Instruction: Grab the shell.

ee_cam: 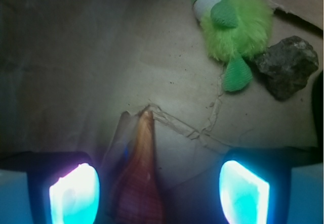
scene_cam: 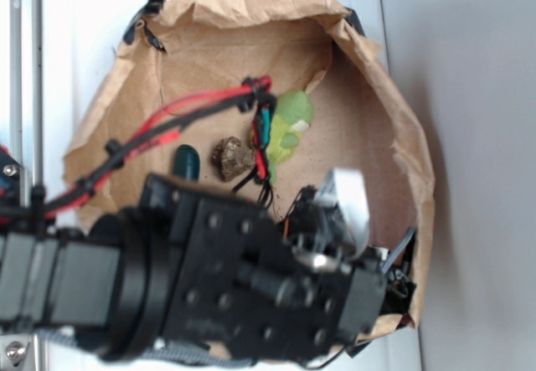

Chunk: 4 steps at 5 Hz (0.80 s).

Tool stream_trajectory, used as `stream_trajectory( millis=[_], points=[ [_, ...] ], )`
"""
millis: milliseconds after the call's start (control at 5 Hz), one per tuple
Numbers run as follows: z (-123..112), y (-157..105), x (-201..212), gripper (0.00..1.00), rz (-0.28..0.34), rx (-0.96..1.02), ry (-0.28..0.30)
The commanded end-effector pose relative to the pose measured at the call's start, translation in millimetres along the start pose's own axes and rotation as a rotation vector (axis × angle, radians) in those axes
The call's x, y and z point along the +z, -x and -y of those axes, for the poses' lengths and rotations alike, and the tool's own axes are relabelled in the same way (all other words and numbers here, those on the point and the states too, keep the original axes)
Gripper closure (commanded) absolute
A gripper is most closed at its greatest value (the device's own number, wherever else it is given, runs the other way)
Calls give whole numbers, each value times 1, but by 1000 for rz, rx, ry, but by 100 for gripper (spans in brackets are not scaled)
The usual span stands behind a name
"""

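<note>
In the wrist view the orange-brown shell [ee_cam: 142, 176] lies on the brown paper between my fingers, its point aimed away from me and its wide end running off the bottom edge. It sits nearer the left pad [ee_cam: 73, 193] than the right pad [ee_cam: 243, 191]. My gripper [ee_cam: 158, 193] is open, with a wide gap on the shell's right side. In the exterior view the gripper [scene_cam: 347, 245] hangs low over the front right of the paper-lined bin and hides the shell.
A fuzzy green plush toy [ee_cam: 234, 21] [scene_cam: 289, 128] and a rough brown rock [ee_cam: 287, 64] [scene_cam: 232, 157] lie further back. A dark green toy [scene_cam: 186, 162] sits left of the rock. Crumpled paper walls [scene_cam: 402, 136] ring the bin. Red and black cables [scene_cam: 176, 120] cross above it.
</note>
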<state>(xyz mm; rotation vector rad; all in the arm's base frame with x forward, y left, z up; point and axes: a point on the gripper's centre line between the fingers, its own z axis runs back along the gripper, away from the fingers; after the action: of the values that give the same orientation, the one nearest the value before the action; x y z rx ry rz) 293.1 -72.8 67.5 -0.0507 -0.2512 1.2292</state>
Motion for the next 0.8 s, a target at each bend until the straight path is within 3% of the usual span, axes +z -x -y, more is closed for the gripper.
stream_trajectory(
  millis=[0, 400, 600],
  points=[
    [-9, 24, -22, 0, 28, -17, -72],
    [-15, 24, -12, 0, 11, -5, -47],
    [-14, 28, -19, 100, -10, 11, -38]
  ],
)
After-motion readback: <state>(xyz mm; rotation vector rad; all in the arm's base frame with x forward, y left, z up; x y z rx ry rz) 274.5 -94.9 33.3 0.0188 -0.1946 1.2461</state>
